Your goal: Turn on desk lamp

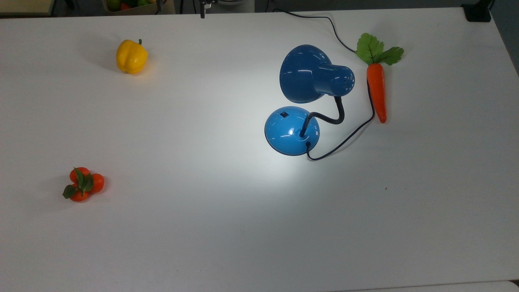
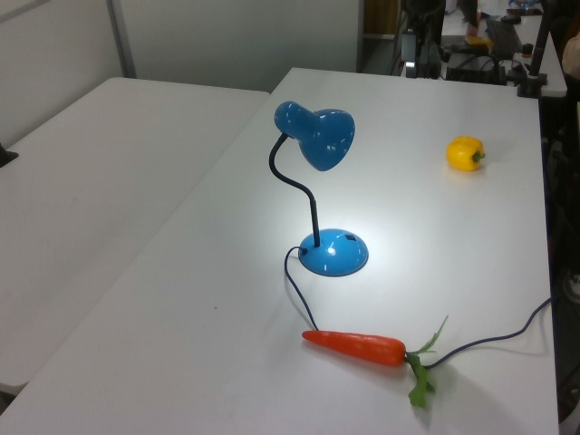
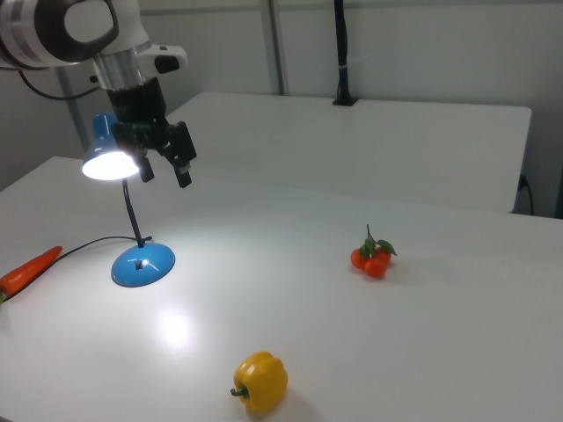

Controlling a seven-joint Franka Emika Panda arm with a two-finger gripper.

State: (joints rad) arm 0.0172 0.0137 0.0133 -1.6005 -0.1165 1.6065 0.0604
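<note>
Lamp (image 1: 302,101) is lit. It stands on the white counter (image 1: 202,227), right of centre in the top view. The shade glows in the right view and a bright patch of light lies on the counter around the base (image 1: 292,130). The shade (image 1: 312,75) faces down over the base, and the black gooseneck (image 1: 334,115) curves up from the base to it. A small black switch (image 1: 284,114) sits on top of the base. The cord (image 1: 344,140) runs from the base, passes just beside the carrot (image 1: 376,91), then goes off the far edge at the top of the top view.

Gripper (image 3: 163,163) is raised above the counter in the right view, in front of the shade and to the right view's right of it, well apart from the base. The jaws hold nothing; they are parted.

Other items, all well apart from the lamp: yellow pepper (image 1: 131,56) toward the top view's upper left, tangerines (image 1: 82,184) toward its lower left. The carrot lies to the top view's right of the shade, leaves pointing to the far edge.
</note>
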